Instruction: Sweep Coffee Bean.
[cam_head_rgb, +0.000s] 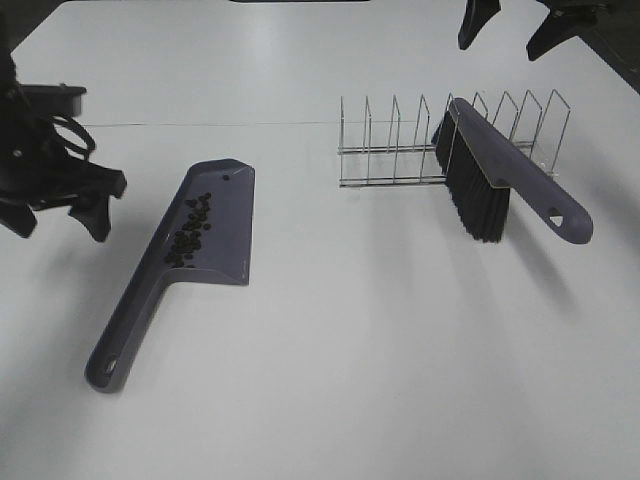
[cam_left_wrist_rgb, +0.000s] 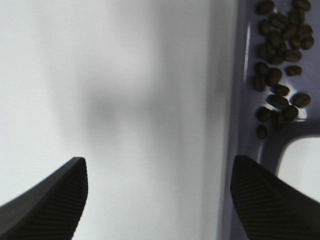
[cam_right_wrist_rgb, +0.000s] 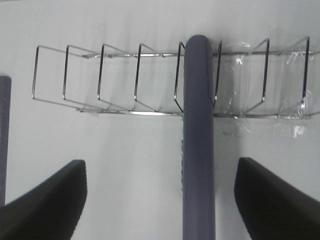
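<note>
Two grippers, both with jaws apart and holding nothing. Left gripper (cam_head_rgb: 60, 215) sits at the 9 o'clock edge of the exterior high view, just beside the dustpan (cam_head_rgb: 215, 215) but not touching it; in its wrist view the jaws straddle bare table (cam_left_wrist_rgb: 125, 75) with the pan's edge next to one finger. Right gripper (cam_head_rgb: 515, 25) hangs at about 1 o'clock, above the brush (cam_head_rgb: 500, 165); in its wrist view the jaws stand well apart on either side of the brush back (cam_right_wrist_rgb: 199, 140), clear of it.

Dustpan lies flat on the table, grey-purple, and holds the coffee bean (cam_head_rgb: 190, 235): a loose dark cluster strung along the pan floor, all inside the pan as far as can be seen. Close view shows beans (cam_left_wrist_rgb: 280, 55) gathered near the handle junction.

Dustpan long axis runs from 1 o'clock (mouth) to 7 o'clock (handle end). Bean cluster is elongated along the same line.

Brush rests in the wire rack (cam_head_rgb: 400, 150), bristles down, handle toward 4 o'clock.
</note>
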